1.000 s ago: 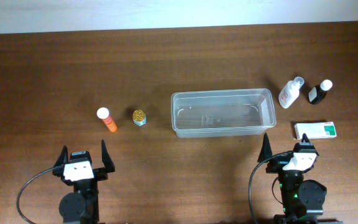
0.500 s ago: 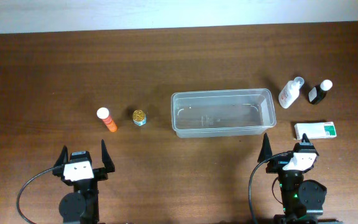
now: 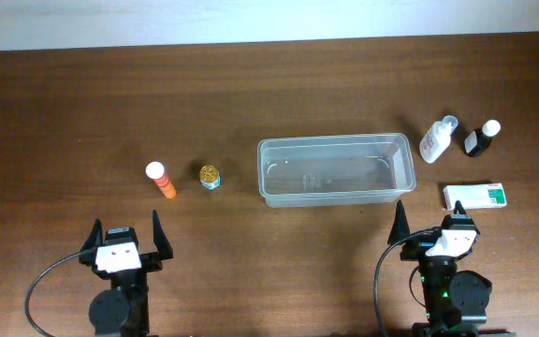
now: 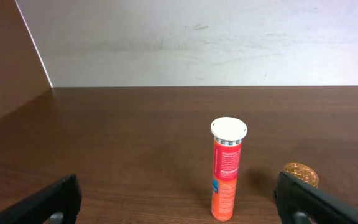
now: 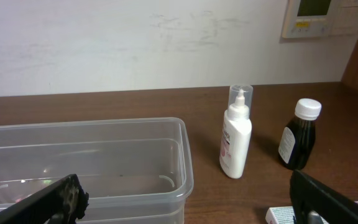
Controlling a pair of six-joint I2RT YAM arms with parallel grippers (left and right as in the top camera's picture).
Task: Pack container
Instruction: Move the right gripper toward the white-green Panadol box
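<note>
The clear plastic container [image 3: 335, 170] [image 5: 86, 168] lies empty in the middle of the table. An orange tube with a white cap [image 3: 161, 181] [image 4: 226, 168] and a small gold-lidded jar [image 3: 211, 176] [image 4: 301, 174] stand to its left. To its right stand a white pump bottle [image 3: 438, 139] [image 5: 236, 138] and a dark bottle with a white cap [image 3: 482, 139] [image 5: 299, 134], with a white-and-green box [image 3: 475, 196] lying nearer. My left gripper [image 3: 124, 236] [image 4: 179, 208] is open near the front edge, facing the tube. My right gripper [image 3: 430, 223] [image 5: 191, 205] is open in front of the container's right end.
A white wall runs along the table's far edge. A dark wooden panel [image 4: 8, 68] stands at the left side in the left wrist view. A wall-mounted control panel [image 5: 319, 17] shows at the upper right in the right wrist view.
</note>
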